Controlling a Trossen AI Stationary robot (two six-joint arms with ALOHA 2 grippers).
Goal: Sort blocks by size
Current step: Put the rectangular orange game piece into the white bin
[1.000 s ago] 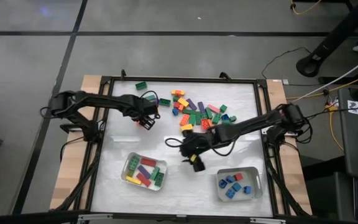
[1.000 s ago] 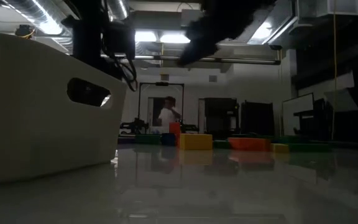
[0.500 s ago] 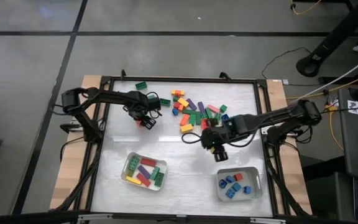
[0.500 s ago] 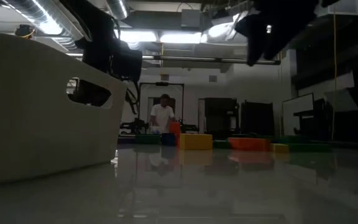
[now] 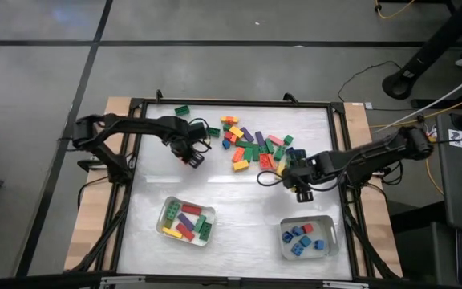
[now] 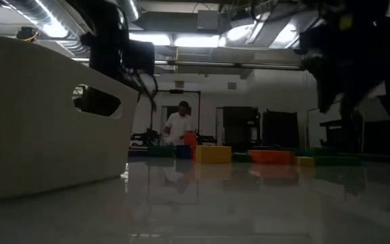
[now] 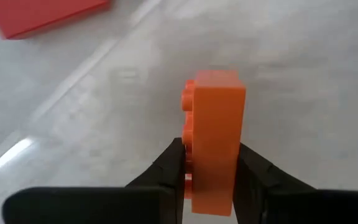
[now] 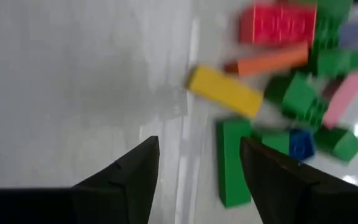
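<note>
The blocks [image 5: 255, 146] lie in a loose, many-coloured pile at the table's far middle. A lone green block [image 5: 182, 110] lies at the far left. My left gripper [image 5: 192, 155] stands left of the pile, shut on an orange block [image 7: 213, 140]; a red block [image 7: 42, 15] lies on the table near it. My right gripper [image 5: 301, 189] hangs open at the pile's near right side. Its wrist view looks down on a yellow block [image 8: 224, 91] and a long green block [image 8: 231, 163], and nothing is between its fingers. My left gripper pinches the orange block between its two fingers [image 7: 171, 167]: one is on the studded face [image 7: 188, 144], the other on the opposite face. The fingers point down from above. The block stands on edge, studs sideways. Whether it rests on the table I cannot tell.
A pale tray [image 5: 167, 210] with several long blocks stands at the near left. A second pale tray [image 5: 330, 233] with small blue blocks stands at the near right. Bare white table lies between the trays and the pile. A dark frame [image 5: 231, 103] runs round the table.
My right gripper has travelled from the table's middle toward the right edge and a little toward the far edge, ending beside the pile. My left gripper has stayed almost where it was, left of the pile.
</note>
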